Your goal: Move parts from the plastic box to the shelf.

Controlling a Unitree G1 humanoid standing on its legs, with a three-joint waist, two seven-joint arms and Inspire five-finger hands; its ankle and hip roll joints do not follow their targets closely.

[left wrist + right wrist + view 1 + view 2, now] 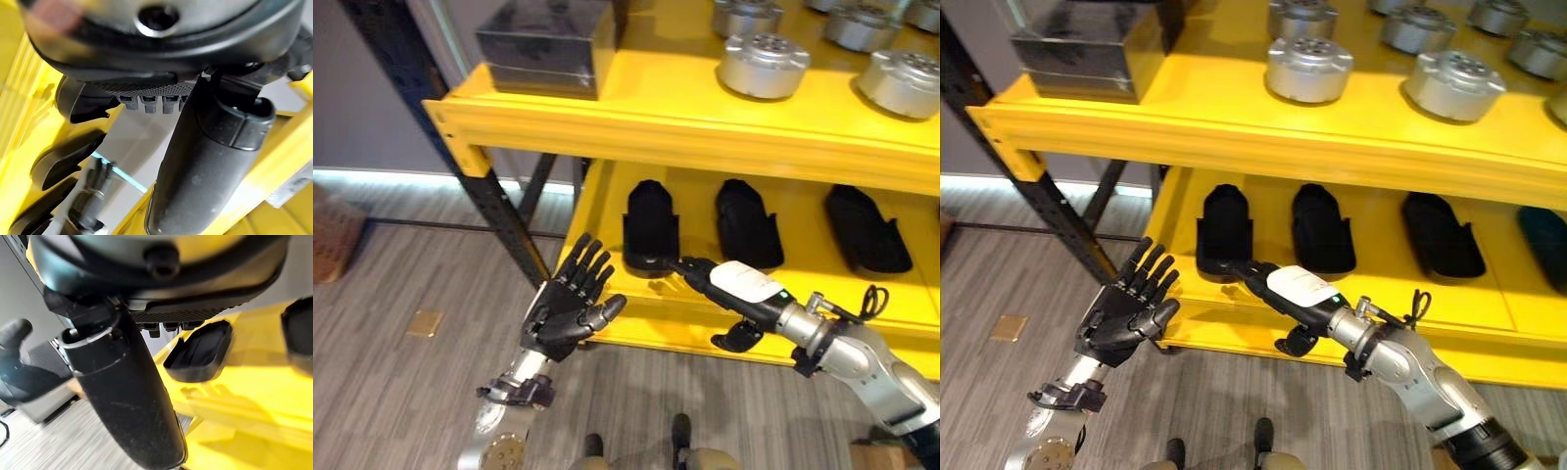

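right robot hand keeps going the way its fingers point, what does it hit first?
Most likely the leftmost black part on the lower shelf. The right robot hand points its fingers straight at that part's near end, about touching; depth is unclear.

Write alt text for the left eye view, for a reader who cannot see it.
The robot's right hand reaches with straight fingers to the leftmost black part on the lower yellow shelf, where two more black parts lie in a row. The left hand is open and holds nothing, before the shelf's front edge. Silver round parts and a dark box stand on the upper shelf.
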